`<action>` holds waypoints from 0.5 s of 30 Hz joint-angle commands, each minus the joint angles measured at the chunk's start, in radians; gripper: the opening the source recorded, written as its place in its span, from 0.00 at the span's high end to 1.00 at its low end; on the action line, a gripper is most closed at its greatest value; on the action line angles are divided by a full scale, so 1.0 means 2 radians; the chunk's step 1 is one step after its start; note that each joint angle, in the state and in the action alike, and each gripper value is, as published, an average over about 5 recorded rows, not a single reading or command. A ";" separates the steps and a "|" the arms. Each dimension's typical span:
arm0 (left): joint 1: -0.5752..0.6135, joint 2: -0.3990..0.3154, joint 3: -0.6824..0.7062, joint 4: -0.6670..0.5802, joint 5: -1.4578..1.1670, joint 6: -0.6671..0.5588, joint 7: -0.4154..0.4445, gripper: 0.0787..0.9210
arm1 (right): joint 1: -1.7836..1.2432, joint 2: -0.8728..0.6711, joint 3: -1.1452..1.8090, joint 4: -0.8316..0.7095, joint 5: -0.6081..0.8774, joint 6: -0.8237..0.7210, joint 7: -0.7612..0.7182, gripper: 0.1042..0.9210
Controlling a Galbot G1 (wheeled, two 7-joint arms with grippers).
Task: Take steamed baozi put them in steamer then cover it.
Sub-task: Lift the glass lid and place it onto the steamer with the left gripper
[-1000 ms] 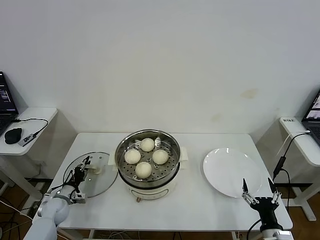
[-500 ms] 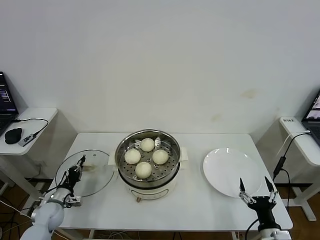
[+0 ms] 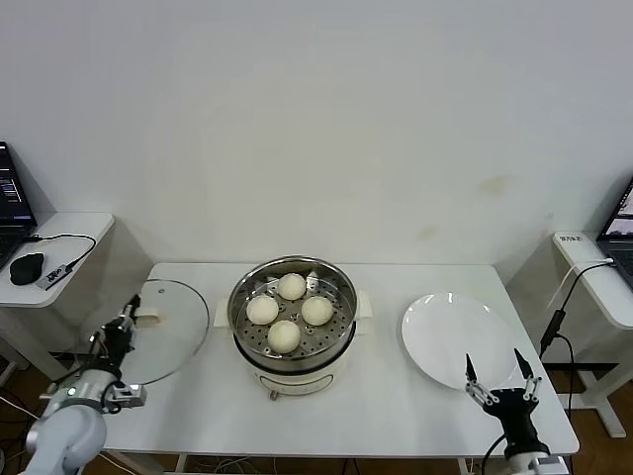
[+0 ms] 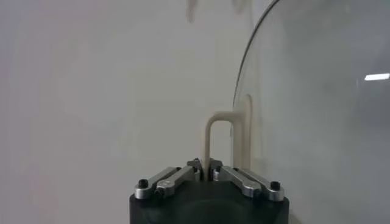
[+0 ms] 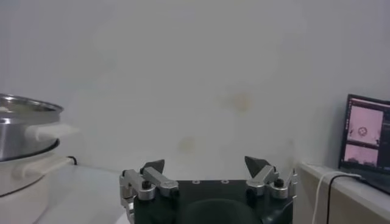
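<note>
Several pale baozi (image 3: 284,336) lie on the perforated tray of the steel steamer (image 3: 336,334), which stands mid-table on its white base. The glass cover (image 3: 173,341) hangs tilted above the table's left edge. My left gripper (image 3: 125,322) is shut on the cover's cream bar handle (image 3: 147,318). In the left wrist view the handle (image 4: 209,137) runs between the closed fingers of my left gripper (image 4: 206,171), with the glass cover (image 4: 317,122) beside it. My right gripper (image 3: 499,378) stands open and empty at the table's front right; the right wrist view shows my right gripper (image 5: 205,165) and the steamer (image 5: 24,125).
An empty white plate (image 3: 457,339) lies right of the steamer. Side desks with laptops and cables flank the table, with a mouse (image 3: 27,267) on the left one. The steamer's knob (image 3: 274,395) faces the front edge.
My left gripper closed on the cover's handle, lifted the cover off the table and carried it left, tilting it. The right gripper drifted slightly left.
</note>
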 commanded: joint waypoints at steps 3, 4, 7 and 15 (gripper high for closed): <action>0.035 0.047 -0.038 -0.151 -0.064 0.094 0.093 0.93 | 0.001 -0.001 -0.011 0.000 -0.016 -0.001 0.000 0.12; 0.034 0.054 -0.031 -0.160 -0.075 0.102 0.098 0.93 | 0.001 -0.001 -0.012 0.000 -0.018 -0.001 0.000 0.12; 0.034 0.068 -0.004 -0.191 -0.103 0.127 0.109 0.93 | 0.003 0.001 -0.012 -0.003 -0.027 0.001 0.001 0.12; -0.013 0.070 0.112 -0.231 -0.086 0.178 0.116 0.93 | 0.002 0.013 -0.013 -0.003 -0.066 0.004 0.010 0.12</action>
